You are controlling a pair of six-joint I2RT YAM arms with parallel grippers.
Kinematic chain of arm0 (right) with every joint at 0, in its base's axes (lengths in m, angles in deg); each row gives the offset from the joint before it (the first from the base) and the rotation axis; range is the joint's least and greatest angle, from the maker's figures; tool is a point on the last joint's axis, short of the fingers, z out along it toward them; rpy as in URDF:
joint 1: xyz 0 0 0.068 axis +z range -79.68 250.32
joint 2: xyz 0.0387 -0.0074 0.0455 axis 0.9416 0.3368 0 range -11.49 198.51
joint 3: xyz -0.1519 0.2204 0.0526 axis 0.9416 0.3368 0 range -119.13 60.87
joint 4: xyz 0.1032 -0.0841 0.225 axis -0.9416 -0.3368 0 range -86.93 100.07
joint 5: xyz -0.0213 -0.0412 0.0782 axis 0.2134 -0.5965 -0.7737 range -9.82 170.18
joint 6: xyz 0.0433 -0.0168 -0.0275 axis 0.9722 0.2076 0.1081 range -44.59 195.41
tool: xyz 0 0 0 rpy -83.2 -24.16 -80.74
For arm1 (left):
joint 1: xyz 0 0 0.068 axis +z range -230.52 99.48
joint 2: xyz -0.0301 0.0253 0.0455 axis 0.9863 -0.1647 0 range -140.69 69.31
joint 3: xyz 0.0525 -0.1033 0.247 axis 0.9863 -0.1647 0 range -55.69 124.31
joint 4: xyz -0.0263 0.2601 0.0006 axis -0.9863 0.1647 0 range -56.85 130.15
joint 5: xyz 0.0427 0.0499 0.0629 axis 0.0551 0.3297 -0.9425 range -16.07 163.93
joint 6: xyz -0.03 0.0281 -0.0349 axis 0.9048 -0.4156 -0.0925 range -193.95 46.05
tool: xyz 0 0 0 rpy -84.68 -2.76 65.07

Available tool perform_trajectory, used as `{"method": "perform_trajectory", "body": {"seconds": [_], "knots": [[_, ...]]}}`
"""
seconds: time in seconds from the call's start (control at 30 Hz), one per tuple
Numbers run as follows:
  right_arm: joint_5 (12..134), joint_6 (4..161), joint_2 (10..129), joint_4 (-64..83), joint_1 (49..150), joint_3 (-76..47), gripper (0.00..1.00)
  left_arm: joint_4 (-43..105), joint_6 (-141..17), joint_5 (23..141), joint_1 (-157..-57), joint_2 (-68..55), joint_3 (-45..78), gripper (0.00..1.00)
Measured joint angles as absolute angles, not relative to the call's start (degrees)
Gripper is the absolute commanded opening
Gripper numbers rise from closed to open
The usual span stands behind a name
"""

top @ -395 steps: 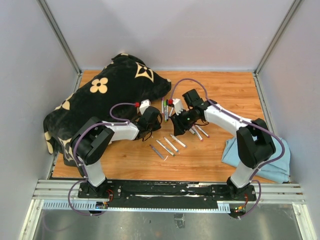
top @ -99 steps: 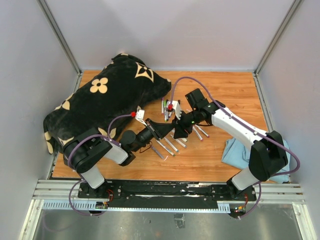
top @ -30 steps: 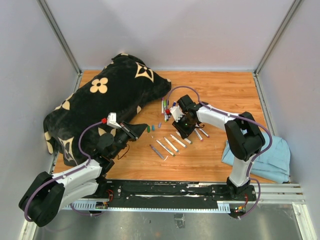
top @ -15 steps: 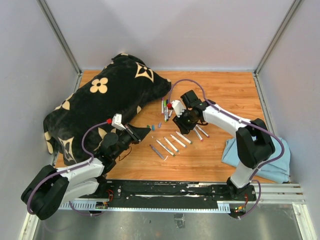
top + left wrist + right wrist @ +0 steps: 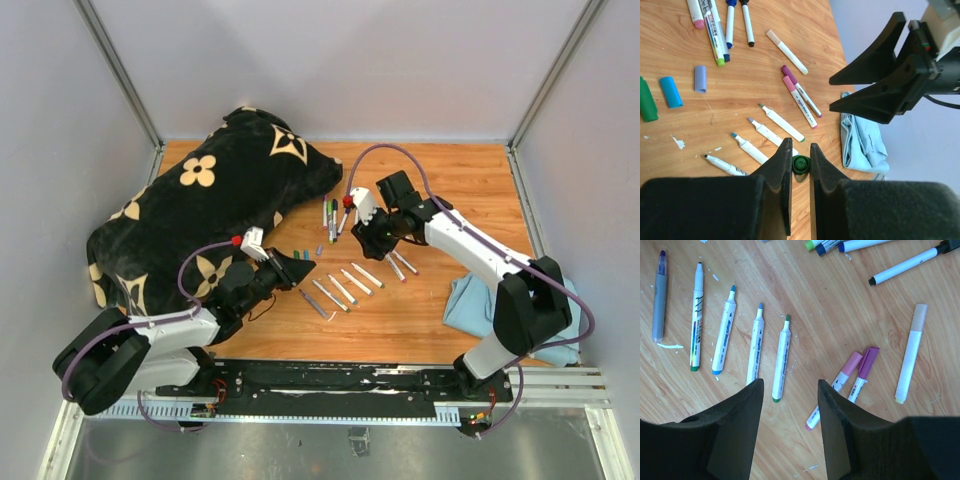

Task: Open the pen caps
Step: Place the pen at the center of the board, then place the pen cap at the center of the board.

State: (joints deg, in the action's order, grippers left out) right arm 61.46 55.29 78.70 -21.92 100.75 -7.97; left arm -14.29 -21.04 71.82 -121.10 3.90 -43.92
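My left gripper (image 5: 800, 151) is shut on a dark green pen cap (image 5: 801, 164), held well above the wood; in the top view it (image 5: 297, 268) sits left of the marker row. Loose green (image 5: 647, 100), blue (image 5: 671, 92) and lavender (image 5: 700, 79) caps lie on the table. Several uncapped markers (image 5: 756, 351) lie in a row. A pink cap (image 5: 851, 363) and a purple cap (image 5: 868, 361) still sit on their markers, and a beige-capped marker (image 5: 910, 360) lies to the right. My right gripper (image 5: 790, 390) is open and empty above the wood, between the row and the pink marker; it also shows in the top view (image 5: 362, 243).
More capped markers (image 5: 331, 214) lie in a cluster at the back. A big black cushion with beige flowers (image 5: 200, 195) fills the left of the table. A light blue cloth (image 5: 525, 310) lies at the right edge by the right arm's base.
My left gripper has risen from the table, the green cap in it. My right gripper has shifted a little and stays open over the markers.
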Motion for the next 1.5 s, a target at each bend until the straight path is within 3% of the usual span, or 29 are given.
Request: {"method": "perform_trajectory", "body": {"seconds": [0.47,1.5], "knots": [[58.57,54.29,76.14,-22.01,97.78,-7.97,0.49,-13.68,-22.07,69.00,-124.90,-5.43,-38.39,0.00],[57.70,54.31,75.38,-22.40,96.25,-7.95,0.50,4.31,-23.78,60.39,-128.40,-20.62,-22.00,0.00]]}}
